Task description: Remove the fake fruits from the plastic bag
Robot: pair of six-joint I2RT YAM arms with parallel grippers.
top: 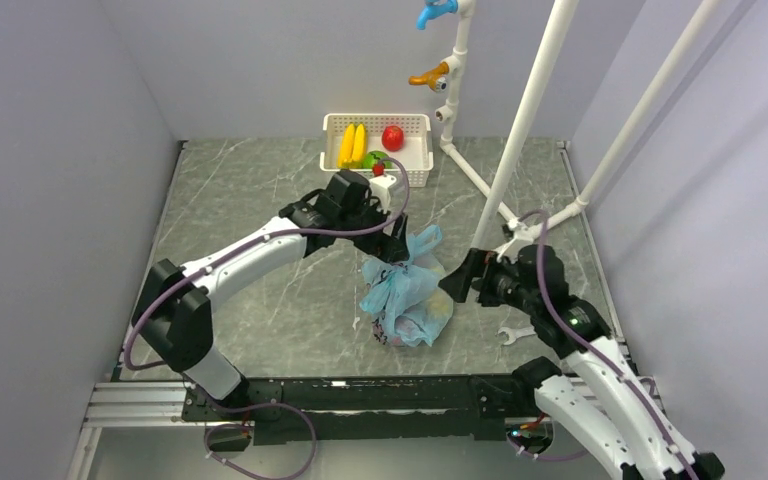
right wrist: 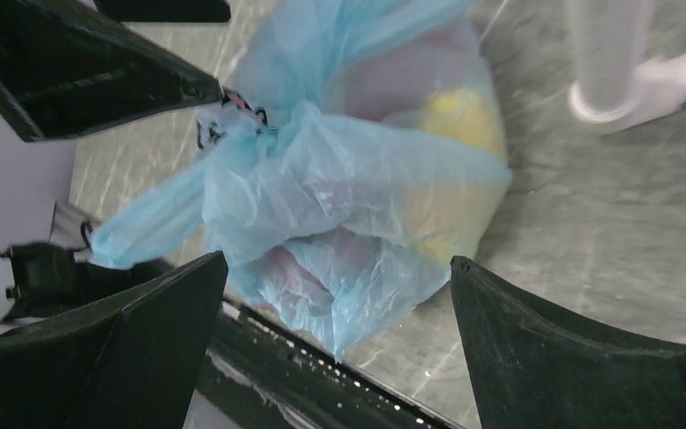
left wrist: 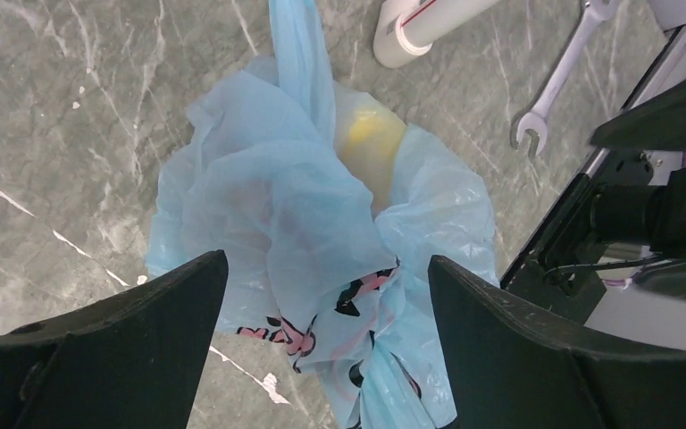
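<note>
fake fruits sit bunched inside the plastic bag at mid-table, just past the wrench - light, smooth pieces under thin, soft, slippery film, so pinch a loose fold near its top. right gripper and left gripper flank it - both spread wide, holding nothing. a basket stands farthest back.

walls: pale grey | tabletop: grey marble pattern | white pipe frame, right
</note>
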